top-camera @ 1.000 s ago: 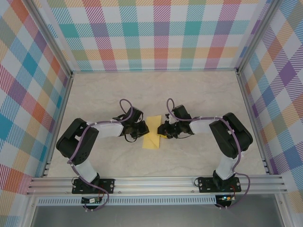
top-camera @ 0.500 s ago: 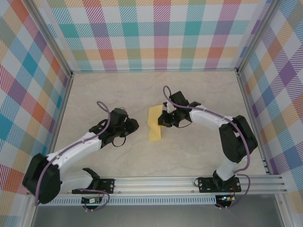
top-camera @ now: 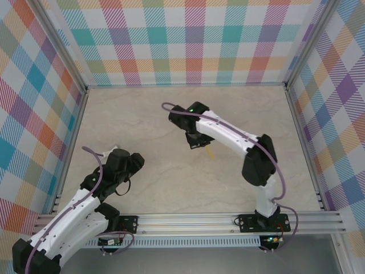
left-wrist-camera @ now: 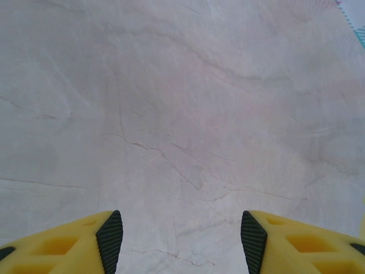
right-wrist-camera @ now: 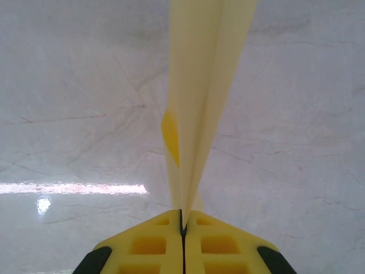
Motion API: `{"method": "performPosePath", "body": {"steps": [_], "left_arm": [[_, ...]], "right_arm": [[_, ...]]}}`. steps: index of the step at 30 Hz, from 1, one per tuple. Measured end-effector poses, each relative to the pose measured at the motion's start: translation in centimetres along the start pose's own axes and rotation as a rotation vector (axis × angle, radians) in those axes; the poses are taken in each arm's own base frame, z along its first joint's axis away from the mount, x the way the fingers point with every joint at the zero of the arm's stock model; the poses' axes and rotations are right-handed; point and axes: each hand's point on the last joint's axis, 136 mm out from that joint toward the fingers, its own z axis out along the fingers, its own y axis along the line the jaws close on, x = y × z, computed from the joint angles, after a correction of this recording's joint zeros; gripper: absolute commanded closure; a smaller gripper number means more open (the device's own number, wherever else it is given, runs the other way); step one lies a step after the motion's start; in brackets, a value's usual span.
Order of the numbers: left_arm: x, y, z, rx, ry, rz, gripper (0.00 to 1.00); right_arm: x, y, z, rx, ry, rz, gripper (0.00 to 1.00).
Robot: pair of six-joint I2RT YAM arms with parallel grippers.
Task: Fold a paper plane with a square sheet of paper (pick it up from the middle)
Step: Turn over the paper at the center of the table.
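My right gripper (top-camera: 198, 142) is shut on the square sheet of paper, now folded into a narrow yellow paper plane (top-camera: 210, 152). From the top it shows as a thin sliver, edge-on, hanging off the table near the middle. In the right wrist view the folded paper (right-wrist-camera: 202, 85) rises straight out of the pressed-together fingertips of my right gripper (right-wrist-camera: 182, 221), with its layers slightly apart. My left gripper (top-camera: 136, 162) sits at the near left, well away from the paper. In the left wrist view my left gripper (left-wrist-camera: 180, 242) is open over bare table, with nothing between its pads (left-wrist-camera: 110, 240).
The pale marbled table (top-camera: 142, 114) is walled by checkered panels (top-camera: 188, 40) on three sides, with an aluminium rail (top-camera: 188, 220) along the near edge. The right arm's elbow (top-camera: 259, 160) reaches across the centre right.
The left gripper let go of the paper, opened and drew back to the near left. The right gripper closed on the paper, lifted it off the table and swung it edge-on toward the middle.
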Motion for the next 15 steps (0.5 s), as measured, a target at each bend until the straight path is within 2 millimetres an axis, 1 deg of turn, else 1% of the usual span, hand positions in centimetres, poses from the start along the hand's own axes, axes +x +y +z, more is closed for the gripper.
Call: {"method": "performPosePath", "body": {"steps": [1,3,4,5,7,9,11,12,13,15], "left_arm": [[0.0,0.4,-0.2,-0.010,-0.003,-0.002,0.40],[-0.1,1.0,-0.5,-0.028,-0.012,-0.004,0.40],[-0.2,1.3,-0.7,-0.036,-0.016,-0.006,0.39],[-0.2,1.4,-0.8,-0.037,-0.017,-0.006,0.38],[-0.1,1.6,-1.1,-0.038,-0.017,-0.006,0.37],[-0.1,1.8,-1.2,-0.040,-0.014,-0.004,0.36],[0.1,1.7,-1.2,-0.034,-0.005,-0.004,0.37],[0.3,1.5,-1.1,-0.027,0.008,-0.003,0.36],[0.5,1.4,-1.1,-0.020,0.019,-0.002,0.36],[1.0,0.9,-0.7,-0.003,0.050,0.003,0.36]], "right_arm": [[0.2,1.3,1.0,0.003,0.034,-0.019,0.86],[0.6,4.1,2.7,-0.035,0.100,-0.036,0.83],[0.9,6.0,3.4,-0.091,0.134,-0.037,0.78],[1.1,7.8,3.8,-0.156,0.162,-0.033,0.69],[1.3,11.1,4.0,-0.296,0.208,-0.018,0.64],[1.2,13.5,3.1,-0.424,0.227,-0.007,0.58],[0.8,14.8,1.8,-0.528,0.212,-0.003,0.58],[0.7,14.9,1.2,-0.574,0.197,0.006,0.58],[0.8,14.7,0.7,-0.615,0.182,0.018,0.63],[1.5,13.2,0.0,-0.691,0.174,0.066,0.71]]}}
